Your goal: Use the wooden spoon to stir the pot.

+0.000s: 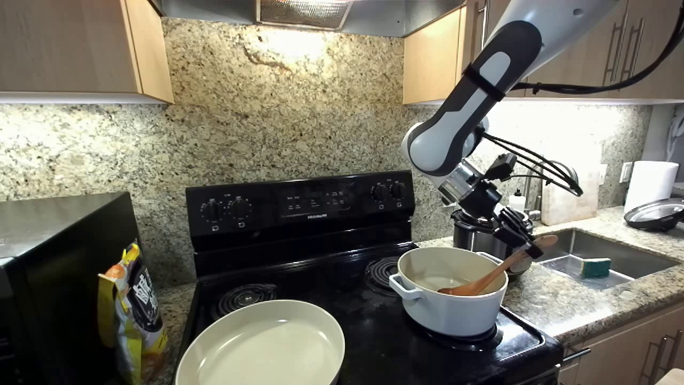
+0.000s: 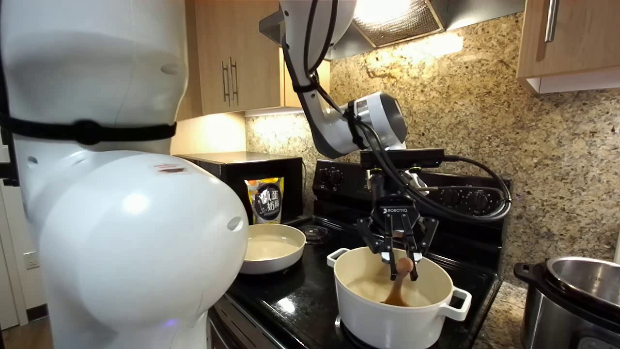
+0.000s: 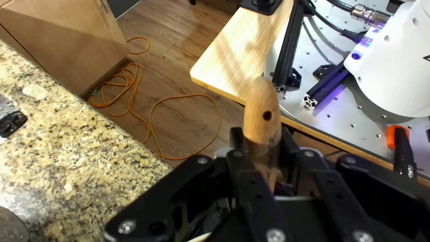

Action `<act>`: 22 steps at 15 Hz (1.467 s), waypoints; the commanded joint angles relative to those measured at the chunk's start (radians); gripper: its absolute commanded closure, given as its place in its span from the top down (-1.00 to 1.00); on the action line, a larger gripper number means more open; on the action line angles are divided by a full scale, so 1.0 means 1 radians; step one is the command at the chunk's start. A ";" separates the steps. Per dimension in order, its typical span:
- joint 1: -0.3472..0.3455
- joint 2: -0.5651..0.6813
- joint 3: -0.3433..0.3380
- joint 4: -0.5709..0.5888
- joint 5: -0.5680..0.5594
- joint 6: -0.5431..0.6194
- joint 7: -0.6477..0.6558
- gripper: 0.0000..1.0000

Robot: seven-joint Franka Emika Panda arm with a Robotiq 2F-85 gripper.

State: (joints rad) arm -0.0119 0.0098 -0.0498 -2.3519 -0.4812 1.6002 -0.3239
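The round white pot stands on a burner of the black stove, its side handles showing in both exterior views. Slanting down into it is the wooden spoon, its bowl end low inside the pot and its handle leaning out over the rim. Whether the handle touches the rim I cannot tell. My gripper is above the rim, shut on the upper handle. In the wrist view the handle's end, with its small hole, sticks out past the fingers. The pot is mostly hidden there behind the gripper.
A wide cream pan sits on the stove on the far side from the sink. A steel pot stands on the counter close to the white pot. Beyond are the sink with a sponge, and a snack bag beside the microwave.
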 commanded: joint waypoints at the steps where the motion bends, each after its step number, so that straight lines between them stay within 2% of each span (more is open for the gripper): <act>1: -0.002 -0.007 0.014 0.000 0.042 -0.008 -0.014 -0.84; 7: 0.005 0.024 0.030 0.040 0.043 -0.015 -0.005 -0.84; 15: -0.010 0.048 0.020 0.079 0.035 -0.020 -0.008 -0.84; 22: -0.015 0.037 0.011 0.053 0.039 -0.029 -0.011 -0.84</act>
State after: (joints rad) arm -0.0209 0.0544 -0.0455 -2.2882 -0.4528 1.5978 -0.3239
